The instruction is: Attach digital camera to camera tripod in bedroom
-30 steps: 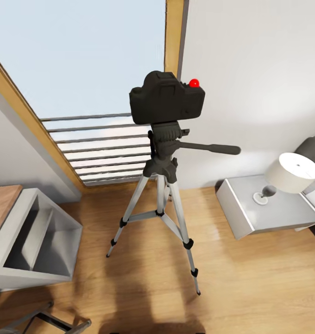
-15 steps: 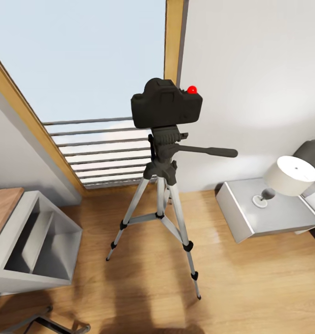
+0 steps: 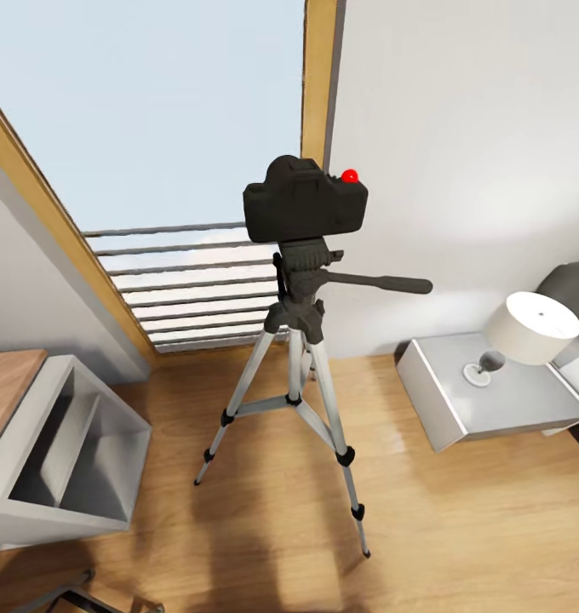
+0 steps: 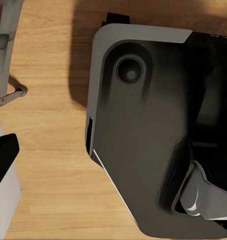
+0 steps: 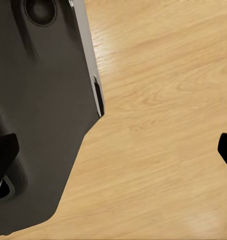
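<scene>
Black digital camera (image 3: 305,207) is sitting upright atop the camera tripod (image 3: 296,358); gripper states I cannot tell.

white lamp (image 3: 531,328), grey nightstand (image 3: 460,409), open shelf unit (image 3: 60,451)

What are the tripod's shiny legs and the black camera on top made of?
The camera tripod legs look like silvery brushed metal, catching light along their length, with dull black joints, probably plastic. The digital camera looks like matte black plastic: no shine, soft edges. It is a render, so both are guesses.
</scene>
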You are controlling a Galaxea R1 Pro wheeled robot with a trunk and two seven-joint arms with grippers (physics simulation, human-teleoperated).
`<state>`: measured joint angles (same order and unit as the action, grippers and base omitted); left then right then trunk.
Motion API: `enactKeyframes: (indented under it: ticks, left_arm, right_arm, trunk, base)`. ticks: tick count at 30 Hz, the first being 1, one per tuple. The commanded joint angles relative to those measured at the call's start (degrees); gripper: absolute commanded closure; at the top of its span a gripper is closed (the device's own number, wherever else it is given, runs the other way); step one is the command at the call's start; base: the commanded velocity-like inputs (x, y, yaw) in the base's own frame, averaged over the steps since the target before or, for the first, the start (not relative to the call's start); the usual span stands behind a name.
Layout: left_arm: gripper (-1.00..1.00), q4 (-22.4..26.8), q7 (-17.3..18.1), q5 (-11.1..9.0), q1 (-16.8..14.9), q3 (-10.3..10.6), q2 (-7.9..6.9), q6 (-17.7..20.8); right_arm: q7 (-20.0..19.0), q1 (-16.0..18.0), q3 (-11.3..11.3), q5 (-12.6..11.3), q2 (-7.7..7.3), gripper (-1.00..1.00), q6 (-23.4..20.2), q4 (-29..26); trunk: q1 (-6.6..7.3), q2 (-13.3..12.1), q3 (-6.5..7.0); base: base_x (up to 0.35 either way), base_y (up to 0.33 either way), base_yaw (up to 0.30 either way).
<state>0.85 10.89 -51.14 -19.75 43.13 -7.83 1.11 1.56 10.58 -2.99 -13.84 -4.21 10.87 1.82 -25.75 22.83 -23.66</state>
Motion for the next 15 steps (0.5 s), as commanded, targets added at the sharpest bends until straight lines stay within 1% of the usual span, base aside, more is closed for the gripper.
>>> enactKeyframes:
  ticks: [1,15]
  left_arm:
    - [-1.00,0.02,0.18,-0.60,-0.02,0.46,-0.04,0.12]
    - [-1.00,0.02,0.18,-0.60,-0.02,0.47,-0.01,0.12]
  right_arm:
    - [0.02,0.07,-0.33,-0.41,0.03,-1.00,0.34,0.19]
    - [0.02,0.06,-0.43,-0.40,0.00,-1.00,0.29,0.14]
  trunk:
    - [-0.03,0.08,0.02]
    - [-0.03,0.08,1.30]
  base:
    - [0.000,0.000,0.000]
    - [0.000,0.000,0.000]
